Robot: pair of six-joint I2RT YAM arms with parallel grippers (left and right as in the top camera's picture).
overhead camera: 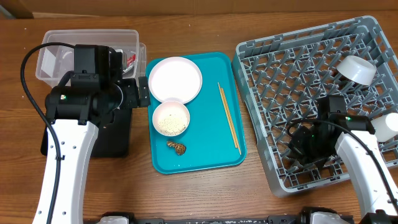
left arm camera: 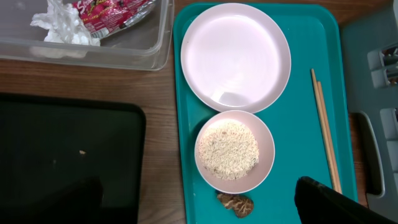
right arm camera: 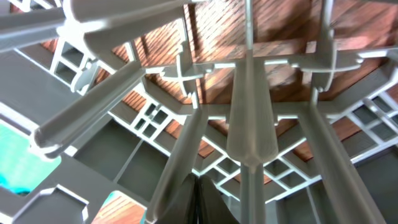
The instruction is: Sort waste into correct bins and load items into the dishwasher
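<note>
Lettering in white is printed on the crumpled red-and-white wrapper [left arm camera: 115,12], but only an opening "S" can be made out. The wrapper is lodged beside a white tissue wad [left arm camera: 62,25] inside the clear tub [left arm camera: 158,43], which is placed at the far left corner of the table [overhead camera: 205,199]. The black tray [left arm camera: 68,155] is set just in front of the tub, by the table's left edge, and one pale speck is seen on it.

The left gripper [overhead camera: 134,93] is held over the gap between the black tray and the teal serving tray [overhead camera: 211,155]. Its fingers are spread wide apart and nothing is held between them.

On the teal serving tray, a pale pink plate [overhead camera: 175,78] is placed at the far left corner. A pale pink bowl [overhead camera: 170,118], touching the plate, is filled with rice [left arm camera: 227,149]. A brown food scrap [overhead camera: 177,147] is found near the near edge, and the chopsticks [overhead camera: 228,118] are laid along the right edge.

The grey rack [overhead camera: 261,62] is set at the table's right edge, with a white bowl [overhead camera: 356,70] propped at a tilt near its far right corner. The right gripper [overhead camera: 303,144] is sunk among the pegs near the rack's near edge, its fingers pressed together.
</note>
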